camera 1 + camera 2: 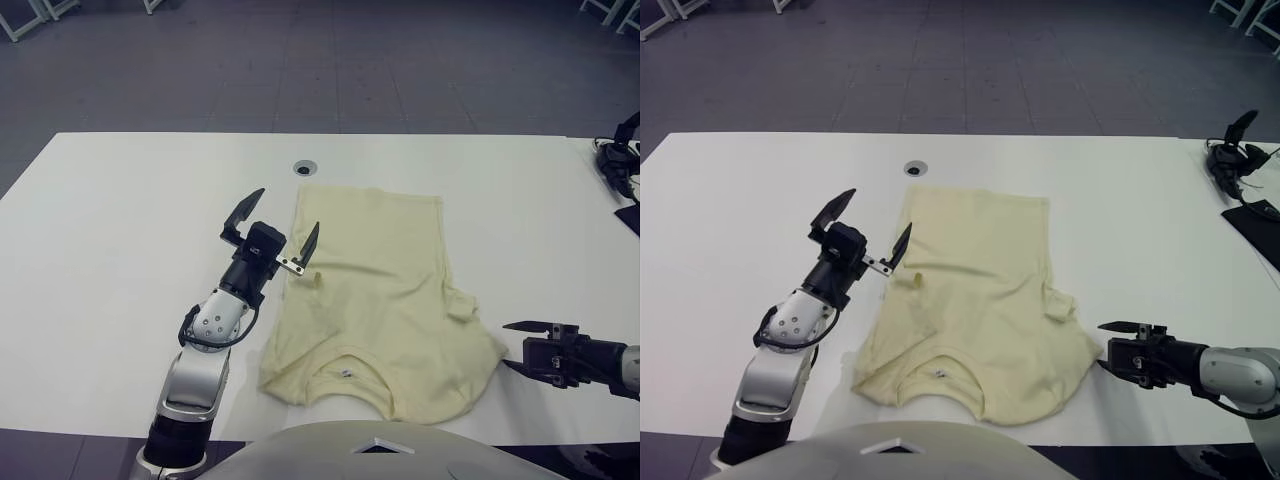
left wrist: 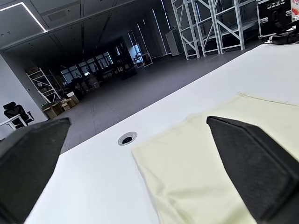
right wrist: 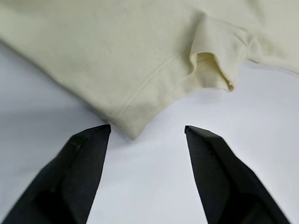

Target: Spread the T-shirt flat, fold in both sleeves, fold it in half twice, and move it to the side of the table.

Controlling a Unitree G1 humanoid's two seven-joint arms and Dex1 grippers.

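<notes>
— White table [image 1: 120, 250]: where's the shirt?
— Pale yellow T-shirt [image 1: 375, 300] lies by the near edge, collar nearest, long axis running near to far.
— Grippers?
— Left gripper [image 1: 288, 209] gapes over its left edge. Right gripper [image 1: 504, 344] is spread too, low, just right of the rumpled sleeve.

1. Site: a robotics lab or test hall, not a home.
2. Work surface: a large white table [image 1: 120, 250] with a round cable port [image 1: 305, 168] set in its far half.
3. Beyond the table: grey tiled floor [image 1: 300, 60], tall white metal racks [image 2: 210, 23], and a black equipment case [image 2: 273, 14] near them.
4. Beyond the table's left side: an office chair [image 2: 16, 112], with a strip light [image 2: 18, 11] overhead.
5. At the table's right edge: black cabled gear [image 1: 615, 165].
</notes>
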